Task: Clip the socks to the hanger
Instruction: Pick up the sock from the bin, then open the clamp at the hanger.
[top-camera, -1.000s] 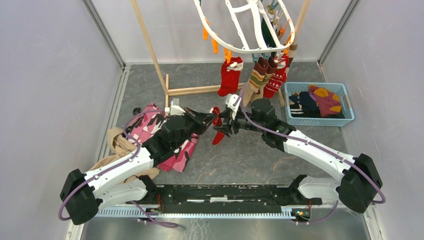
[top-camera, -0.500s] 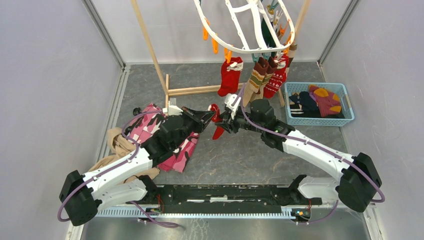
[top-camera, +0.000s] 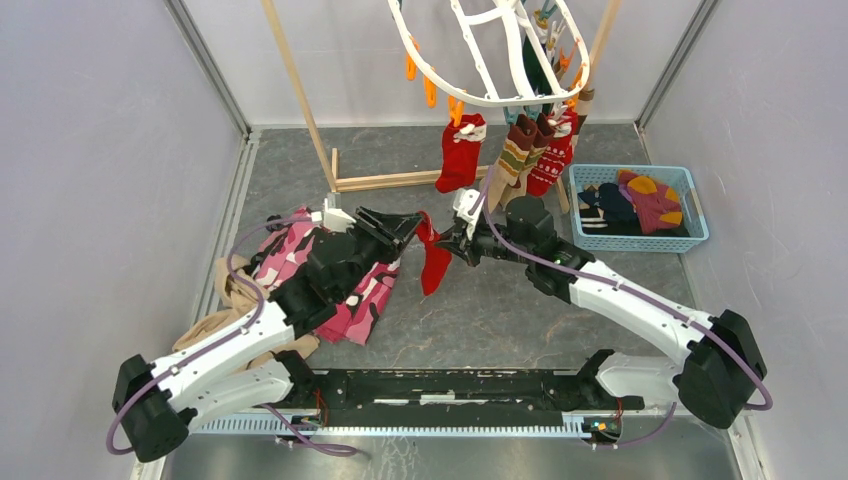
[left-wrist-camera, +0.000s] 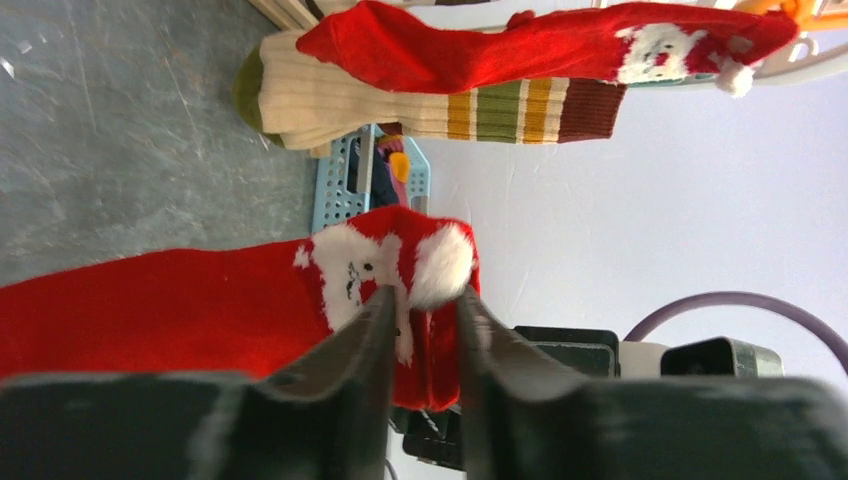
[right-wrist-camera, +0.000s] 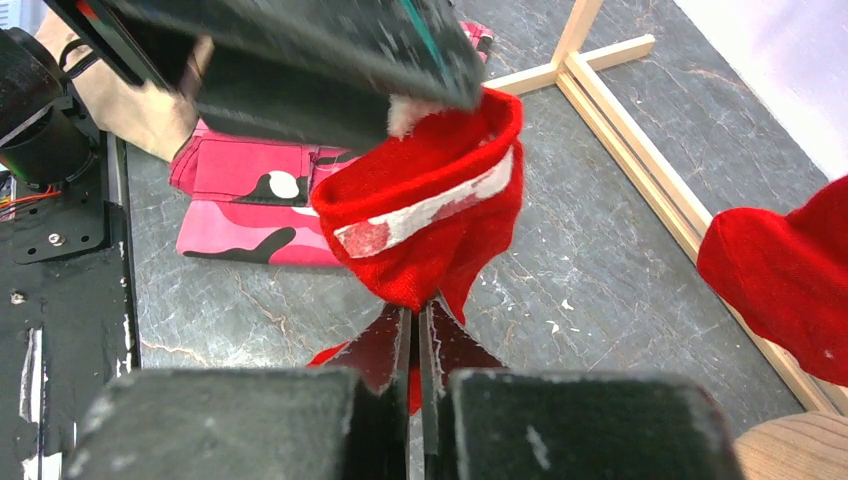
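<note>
A red sock (top-camera: 434, 262) with a white Santa pattern and a pompom dangles over the floor, and my right gripper (top-camera: 452, 245) is shut on it. In the right wrist view the fingers (right-wrist-camera: 395, 335) pinch the red fabric (right-wrist-camera: 440, 190). My left gripper (top-camera: 408, 225) stands open just left of the sock. In its wrist view the sock's cuff (left-wrist-camera: 200, 300) lies at the tips of the left gripper (left-wrist-camera: 422, 295), with the pompom between them. The white oval hanger (top-camera: 480, 98) hangs at the back. Clipped to it are a red sock (top-camera: 460, 150), a striped one (top-camera: 515, 155) and a patterned one (top-camera: 550, 160).
A blue basket (top-camera: 700, 238) at the right holds more socks. A pink camouflage cloth (top-camera: 300, 250) and a tan cloth (top-camera: 230, 290) lie under the left arm. The wooden rack's pole (top-camera: 300, 90) and foot bar (top-camera: 400, 180) stand behind.
My left gripper let go of the red sock and moved slightly up and to the left. My right gripper shut on the sock, which now hangs lower from it.
</note>
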